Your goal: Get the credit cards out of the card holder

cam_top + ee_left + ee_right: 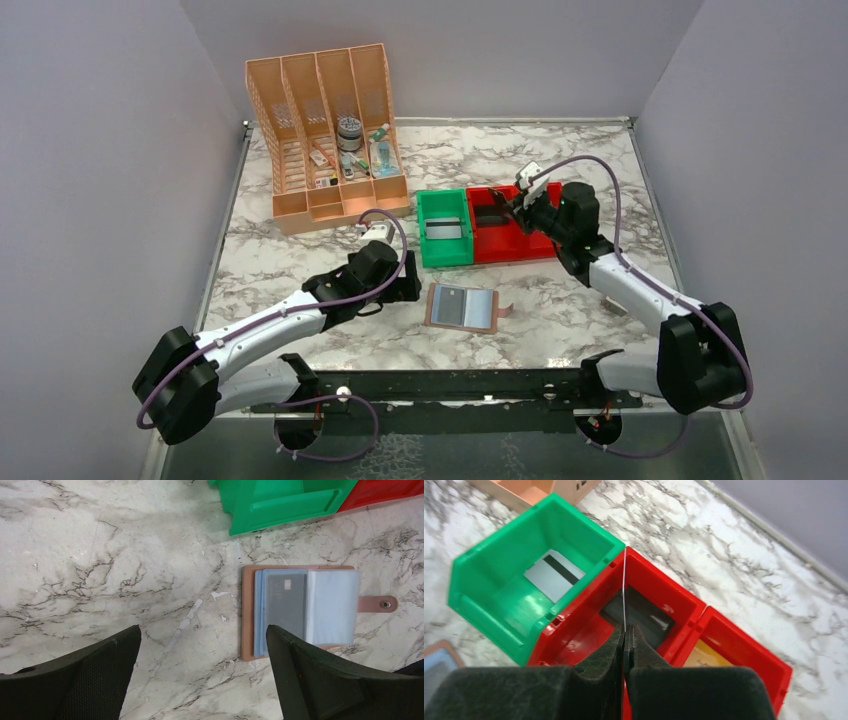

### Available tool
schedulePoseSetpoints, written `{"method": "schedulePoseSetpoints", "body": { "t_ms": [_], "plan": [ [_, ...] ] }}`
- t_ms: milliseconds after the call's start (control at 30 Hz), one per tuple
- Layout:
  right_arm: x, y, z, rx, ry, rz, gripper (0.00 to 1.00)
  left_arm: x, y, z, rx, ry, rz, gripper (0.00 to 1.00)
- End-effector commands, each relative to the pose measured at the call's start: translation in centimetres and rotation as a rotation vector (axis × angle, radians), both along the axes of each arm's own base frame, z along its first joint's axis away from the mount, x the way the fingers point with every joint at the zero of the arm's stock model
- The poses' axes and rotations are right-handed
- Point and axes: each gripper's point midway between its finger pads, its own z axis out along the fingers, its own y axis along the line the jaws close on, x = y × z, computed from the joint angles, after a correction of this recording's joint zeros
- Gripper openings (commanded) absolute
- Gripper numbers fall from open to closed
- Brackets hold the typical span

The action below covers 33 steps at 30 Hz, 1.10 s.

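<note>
The brown card holder (pixel 462 307) lies open on the table, its blue-grey pockets up. In the left wrist view (pixel 247 615) a dark grey credit card (pixel 286 605) sits in its left pocket and the snap tab (pixel 378 604) points right. My left gripper (pixel 204 630) is open and empty, just left of the holder (pixel 400 285). My right gripper (pixel 625 629) is shut on a credit card seen edge-on (pixel 624 590), held over the red bin (pixel 574 630). Another dark card (pixel 644 612) lies in that bin.
A green bin (pixel 445 245) beside the red bin (pixel 505 248) holds a light grey card with a black stripe (pixel 553 573). A second red compartment (pixel 744 650) holds something yellow. An orange desk organiser (pixel 325 130) with small items stands at the back left.
</note>
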Motion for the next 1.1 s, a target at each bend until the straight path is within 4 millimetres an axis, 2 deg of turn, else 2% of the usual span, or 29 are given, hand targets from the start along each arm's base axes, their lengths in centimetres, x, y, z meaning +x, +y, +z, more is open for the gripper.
{"method": "schedulePoseSetpoints", "body": {
  "t_ms": [0,233,400,500,667,800,1067],
  "plan": [
    [2.3,-0.6,0.7,-0.203,-0.163,0.026,0.01,-0.2,-0.6,0.2,-0.04,0.011,-0.017,0.99],
    [2.3,1.3,-3.5,-0.372,-0.124,0.163,0.01,-0.1,-1.1,0.6,-0.055,0.013,-0.023,0.99],
    [3.2,1.8,-4.2,-0.399,-0.127,0.168,0.01,-0.1,-1.1,1.0,-0.057,0.01,-0.029,0.99],
    [3.6,1.6,-4.5,-0.428,-0.143,0.161,0.01,-0.2,-1.2,1.0,-0.063,0.013,-0.035,0.99],
    [4.4,0.4,-6.6,-0.509,-0.124,0.121,0.01,-0.3,-1.3,0.9,-0.063,0.021,-0.036,0.99],
    [5.3,-0.1,-6.7,-0.54,-0.156,0.087,0.01,-0.2,-1.3,0.9,-0.06,0.021,-0.039,0.99],
    [6.3,0.6,-6.1,-0.551,-0.199,0.117,0.01,-0.3,-1.3,0.8,-0.062,0.026,-0.038,0.99]
  ]
}}
